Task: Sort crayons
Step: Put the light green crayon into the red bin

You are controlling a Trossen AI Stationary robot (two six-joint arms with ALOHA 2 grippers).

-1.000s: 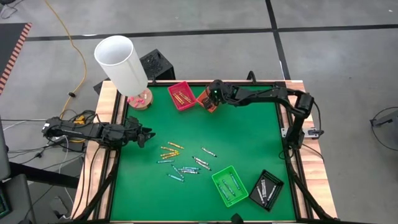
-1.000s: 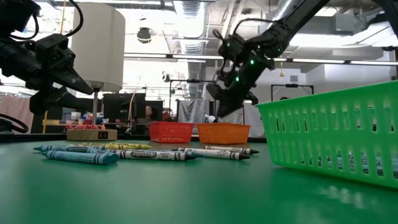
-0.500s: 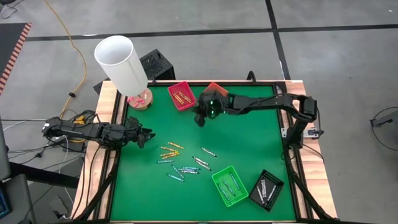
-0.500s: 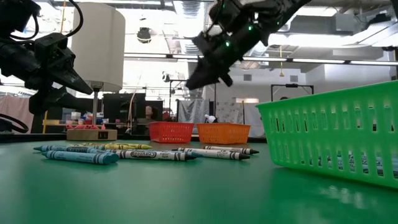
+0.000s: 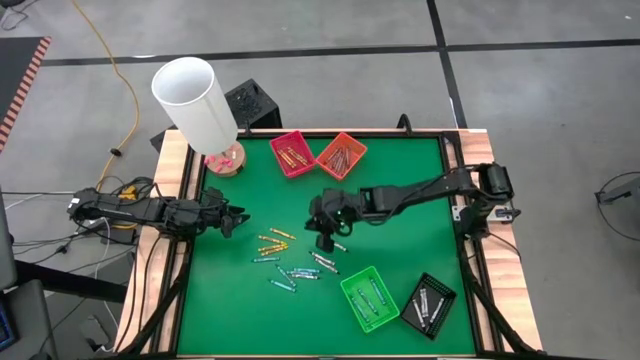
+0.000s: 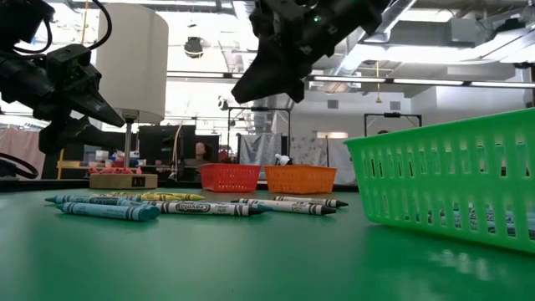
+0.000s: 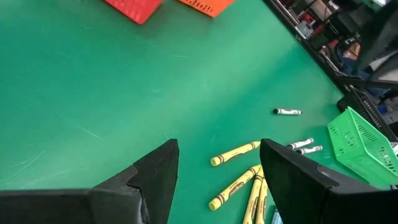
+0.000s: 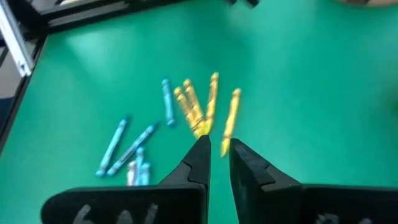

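"Crayola" shows on the crayons' (image 6: 201,206) paper wraps; nothing else legible
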